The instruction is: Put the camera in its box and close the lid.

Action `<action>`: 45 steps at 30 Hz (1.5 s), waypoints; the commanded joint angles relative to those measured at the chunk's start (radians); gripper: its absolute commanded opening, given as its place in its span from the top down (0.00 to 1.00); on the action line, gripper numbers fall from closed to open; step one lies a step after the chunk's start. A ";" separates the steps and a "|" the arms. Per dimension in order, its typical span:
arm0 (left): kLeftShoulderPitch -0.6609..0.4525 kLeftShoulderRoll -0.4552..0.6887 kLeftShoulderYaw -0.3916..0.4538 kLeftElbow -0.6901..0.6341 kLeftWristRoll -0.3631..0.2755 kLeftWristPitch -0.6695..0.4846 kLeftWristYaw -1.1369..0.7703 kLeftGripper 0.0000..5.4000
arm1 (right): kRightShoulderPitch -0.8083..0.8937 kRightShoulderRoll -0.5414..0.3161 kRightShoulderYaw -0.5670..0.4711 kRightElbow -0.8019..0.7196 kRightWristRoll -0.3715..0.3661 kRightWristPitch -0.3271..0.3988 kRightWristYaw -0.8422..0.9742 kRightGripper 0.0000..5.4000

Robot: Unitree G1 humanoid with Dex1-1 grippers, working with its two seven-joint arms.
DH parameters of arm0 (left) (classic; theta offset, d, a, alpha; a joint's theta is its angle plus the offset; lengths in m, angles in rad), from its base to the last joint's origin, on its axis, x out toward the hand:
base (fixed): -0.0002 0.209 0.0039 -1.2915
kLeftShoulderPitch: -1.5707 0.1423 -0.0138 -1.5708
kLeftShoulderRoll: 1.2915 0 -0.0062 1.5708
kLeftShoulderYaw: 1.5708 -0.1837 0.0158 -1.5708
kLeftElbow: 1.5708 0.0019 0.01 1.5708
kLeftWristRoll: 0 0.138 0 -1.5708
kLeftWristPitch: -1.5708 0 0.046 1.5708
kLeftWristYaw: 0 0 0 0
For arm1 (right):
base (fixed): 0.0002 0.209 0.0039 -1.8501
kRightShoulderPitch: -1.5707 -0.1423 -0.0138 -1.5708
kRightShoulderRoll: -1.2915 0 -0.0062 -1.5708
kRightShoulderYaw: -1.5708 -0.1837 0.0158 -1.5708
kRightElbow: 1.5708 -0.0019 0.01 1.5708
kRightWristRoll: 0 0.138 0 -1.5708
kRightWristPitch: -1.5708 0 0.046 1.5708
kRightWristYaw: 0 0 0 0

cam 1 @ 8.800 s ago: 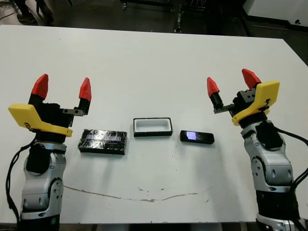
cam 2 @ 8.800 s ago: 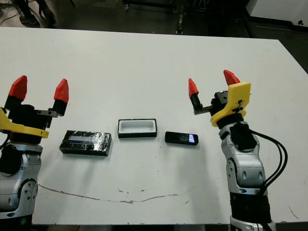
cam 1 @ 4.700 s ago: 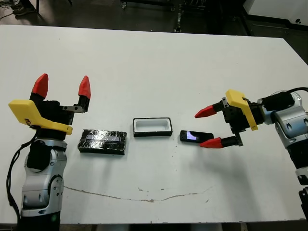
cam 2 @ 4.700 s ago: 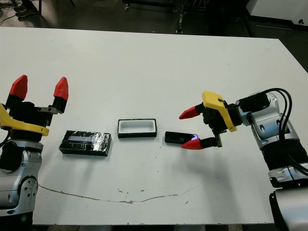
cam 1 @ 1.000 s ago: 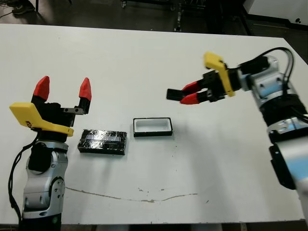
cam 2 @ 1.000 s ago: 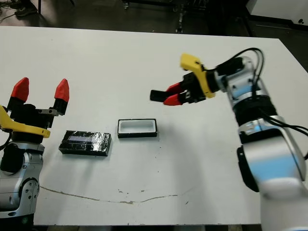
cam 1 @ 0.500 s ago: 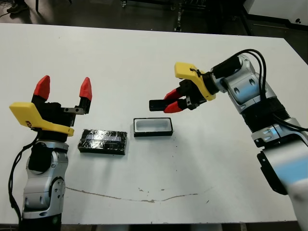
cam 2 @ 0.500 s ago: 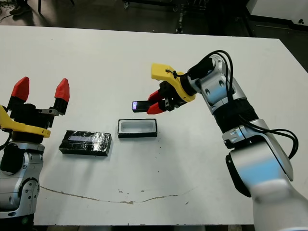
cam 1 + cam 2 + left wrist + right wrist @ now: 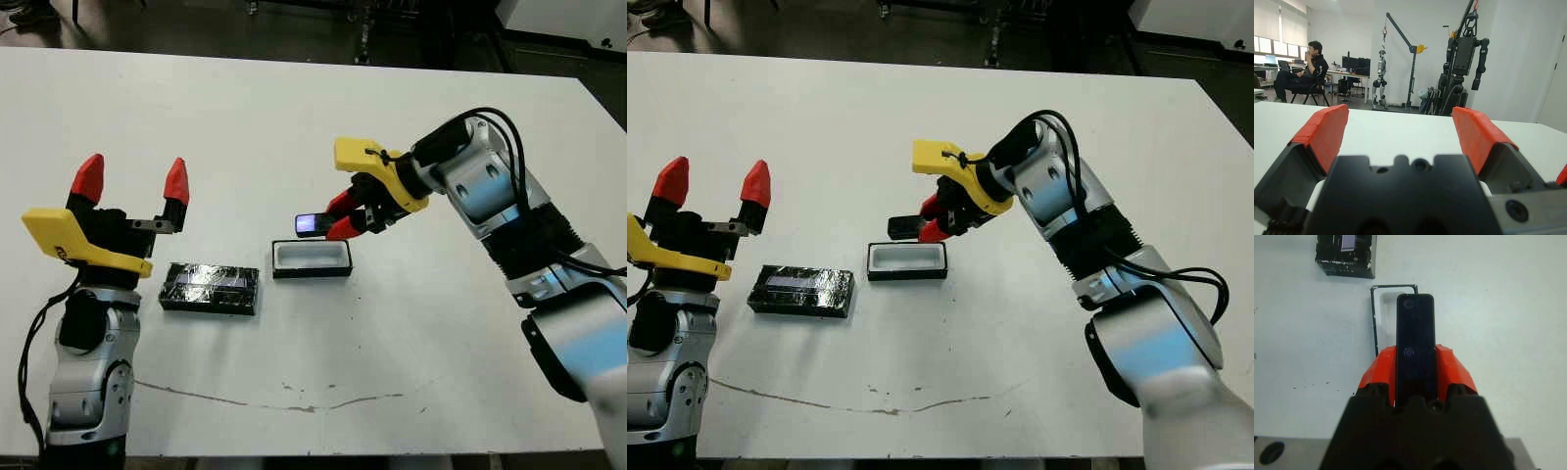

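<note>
Just above the box (image 9: 312, 258), off the table, the camera (image 9: 311, 224) is pinched between the two red fingers of the right gripper (image 9: 339, 216), its lit end sticking out over the box's open white-lined inside. Left of the box the shiny black lid (image 9: 209, 287) lies flat on the white table (image 9: 294, 117), a small gap between the two. Further left, the left gripper (image 9: 132, 180) sits raised next to the lid with its red fingertips spread wide and nothing in them, and through its own camera a person (image 9: 1303, 73) is sitting way back in the room.
</note>
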 commanded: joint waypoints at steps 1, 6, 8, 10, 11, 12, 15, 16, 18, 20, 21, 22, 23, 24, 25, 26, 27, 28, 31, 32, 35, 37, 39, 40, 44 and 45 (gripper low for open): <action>0.016 -0.001 0.000 0.003 0.008 -0.002 0.002 0.00 | 0.002 0.010 0.019 0.004 -0.013 0.004 -0.021 0.69; 0.016 0.000 -0.001 0.001 0.000 0.006 -0.003 0.00 | 0.012 0.028 0.035 0.017 -0.017 -0.050 -0.030 0.69; 0.016 -0.001 -0.002 0.000 -0.001 0.008 -0.001 0.00 | 0.013 0.039 0.045 0.030 -0.024 -0.069 -0.034 0.69; 0.017 -0.001 -0.003 0.001 0.003 0.005 0.000 0.00 | 0.012 0.047 0.054 0.039 -0.030 -0.080 -0.042 0.69; 0.018 -0.001 -0.005 0.000 0.007 0.004 0.001 0.00 | 0.010 0.053 0.058 0.048 -0.032 -0.076 -0.042 0.69; 0.018 -0.002 -0.005 -0.001 0.008 0.003 0.002 0.00 | 0.007 0.061 0.060 0.060 -0.032 -0.071 -0.039 0.69; 0.020 -0.001 -0.006 -0.003 0.012 0.005 0.005 0.00 | 0.006 0.078 0.059 0.093 -0.030 -0.077 -0.035 0.69; 0.021 -0.001 -0.006 -0.005 0.012 0.006 0.006 0.00 | 0.007 0.081 0.061 0.101 -0.032 -0.088 -0.035 0.69; 0.021 -0.001 -0.006 -0.006 0.007 0.009 0.004 0.00 | 0.009 0.087 0.059 0.117 -0.031 -0.095 -0.034 0.69; 0.021 -0.002 -0.006 -0.006 0.003 0.009 0.003 0.00 | 0.011 0.089 0.062 0.129 -0.033 -0.116 -0.030 0.69; 0.021 -0.002 -0.006 -0.007 0.002 0.010 0.003 0.00 | 0.012 0.089 0.063 0.131 -0.034 -0.123 -0.029 0.69; 0.021 -0.003 -0.006 -0.007 -0.001 0.012 0.003 0.00 | 0.012 0.090 0.063 0.132 -0.035 -0.123 -0.028 0.69; 0.021 -0.003 -0.006 -0.008 -0.001 0.013 0.004 0.00 | 0.014 0.090 0.063 0.133 -0.035 -0.124 -0.027 0.69; 0.021 -0.004 -0.007 -0.009 -0.001 0.013 0.004 0.00 | 0.016 0.091 0.062 0.133 -0.035 -0.125 -0.027 0.69; 0.021 -0.004 -0.007 -0.010 0.000 0.014 0.005 0.00 | 0.018 0.091 0.063 0.132 -0.037 -0.134 -0.027 0.69; 0.021 -0.004 -0.008 -0.010 0.002 0.013 0.006 0.00 | 0.020 0.089 0.066 0.128 -0.041 -0.144 -0.027 0.69; 0.021 -0.004 -0.008 -0.011 0.002 0.013 0.006 0.00 | 0.021 0.088 0.070 0.124 -0.046 -0.153 -0.029 0.69; 0.021 -0.005 -0.008 -0.012 0.002 0.014 0.007 0.00 | 0.021 0.088 0.074 0.122 -0.050 -0.159 -0.028 0.69; 0.022 -0.005 -0.008 -0.012 0.004 0.014 0.009 0.00 | 0.021 0.092 0.078 0.124 -0.056 -0.153 -0.026 0.69; 0.022 -0.005 -0.008 -0.012 0.005 0.013 0.010 0.00 | 0.021 0.093 0.079 0.125 -0.057 -0.152 -0.026 0.69; 0.022 -0.005 -0.009 -0.014 0.005 0.017 0.013 0.00 | 0.021 0.093 0.085 0.122 -0.065 -0.171 -0.025 0.69; 0.022 -0.005 -0.008 -0.016 0.000 0.022 0.012 0.00 | 0.020 0.093 0.088 0.120 -0.068 -0.173 -0.022 0.69; 0.022 -0.006 -0.007 -0.015 -0.004 0.022 0.011 0.00 | 0.022 0.092 0.087 0.118 -0.071 -0.177 -0.023 0.69; 0.022 -0.007 -0.007 -0.014 -0.001 0.018 0.012 0.00 | 0.022 0.092 0.087 0.121 -0.072 -0.179 -0.021 0.69; 0.024 -0.007 -0.006 -0.014 -0.001 0.015 0.009 0.00 | 0.022 0.090 0.089 0.125 -0.079 -0.172 -0.018 0.69; 0.024 -0.006 -0.006 -0.014 -0.002 0.016 0.008 0.00 | 0.025 0.088 0.085 0.122 -0.079 -0.171 -0.020 0.69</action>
